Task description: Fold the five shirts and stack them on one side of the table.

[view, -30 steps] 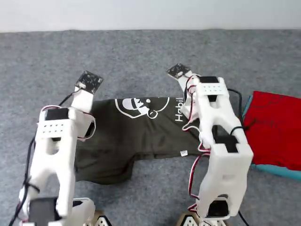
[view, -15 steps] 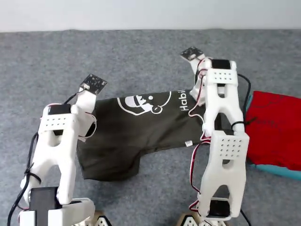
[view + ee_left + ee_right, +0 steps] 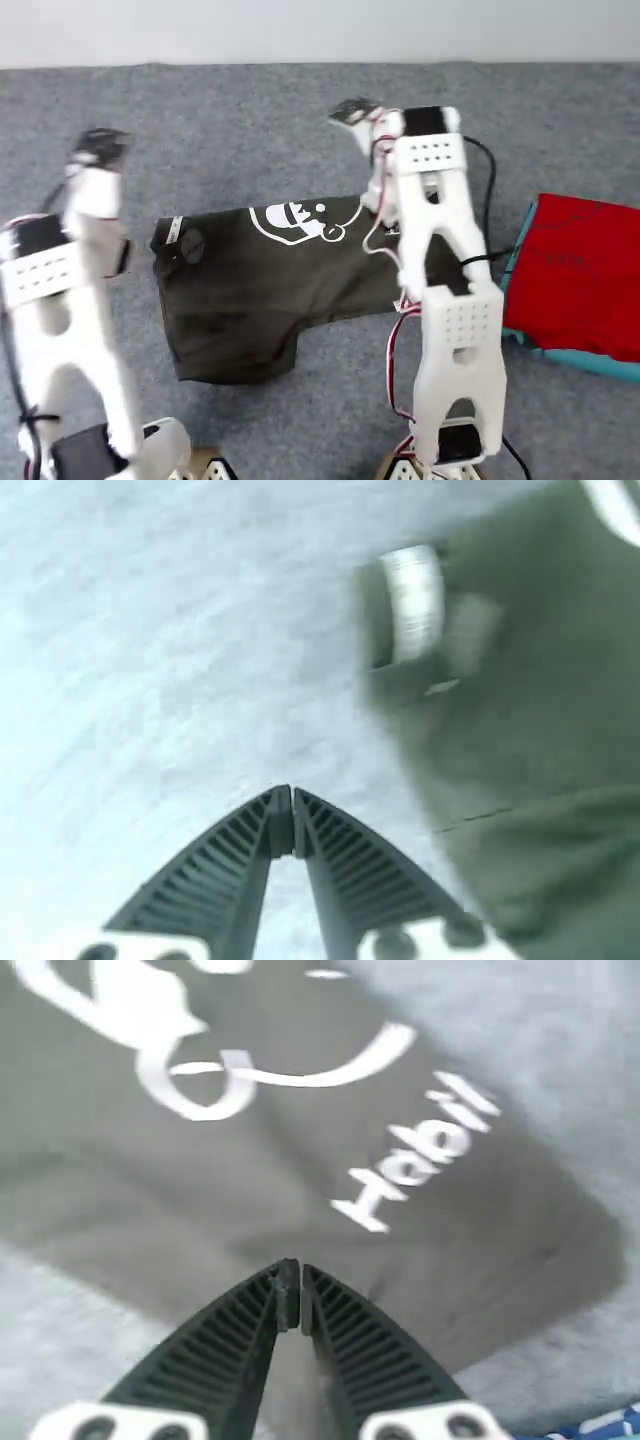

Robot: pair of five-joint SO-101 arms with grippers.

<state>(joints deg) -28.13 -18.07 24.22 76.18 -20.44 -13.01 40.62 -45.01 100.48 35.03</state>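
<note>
A dark olive shirt [image 3: 270, 290] with a white print lies partly folded in the middle of the grey table [image 3: 250, 120]. Its left corner is turned over and shows a white label [image 3: 175, 229]. A folded red shirt [image 3: 575, 275] lies at the right on a teal one [image 3: 605, 364]. My left arm [image 3: 70, 260] stands left of the olive shirt. The left gripper [image 3: 291, 805] is shut with nothing in it, above bare table beside the shirt's edge [image 3: 520, 740]. My right arm [image 3: 435, 200] rises over the shirt's right end. The right gripper [image 3: 292, 1278] is shut above the printed cloth [image 3: 300, 1140].
Grey carpet-like table top stretches behind the shirt up to the white wall [image 3: 320, 30]. Both arm bases [image 3: 445, 450] stand at the near edge. There is bare table between the olive shirt and the red stack.
My left arm has swung left, off the olive shirt, which now lies with its left corner turned over. My right arm has shifted left over the shirt's right end.
</note>
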